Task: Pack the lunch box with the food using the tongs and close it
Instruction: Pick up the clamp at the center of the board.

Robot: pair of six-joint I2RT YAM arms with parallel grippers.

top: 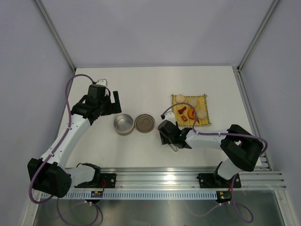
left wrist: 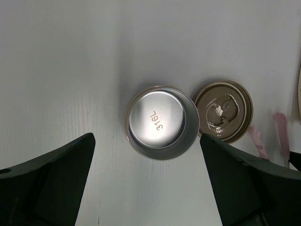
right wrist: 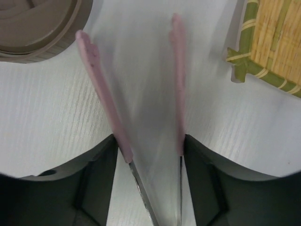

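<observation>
The lunch box (top: 123, 125) is an open round silver tin (left wrist: 162, 123), empty, with its brownish lid (top: 144, 123) lying flat right beside it. My left gripper (top: 110, 101) hovers open just left of the tin, with nothing between its fingers (left wrist: 146, 141). The tongs (right wrist: 101, 89) have metal arms with pink tips and are held between my right gripper's fingers, pointing away. My right gripper (right wrist: 150, 141) (top: 170, 136) has both fingers pressed against the tongs' two arms, low over the table in front of the lid. The food (top: 190, 112), cream balls and orange and red-brown pieces, lies on the mat.
A yellow woven mat (top: 176, 99) with a green border (right wrist: 244, 66) sits at the right, just beyond the tong tips. The lid's edge (right wrist: 37, 28) is at the upper left of the right wrist view. Grey walls enclose the table.
</observation>
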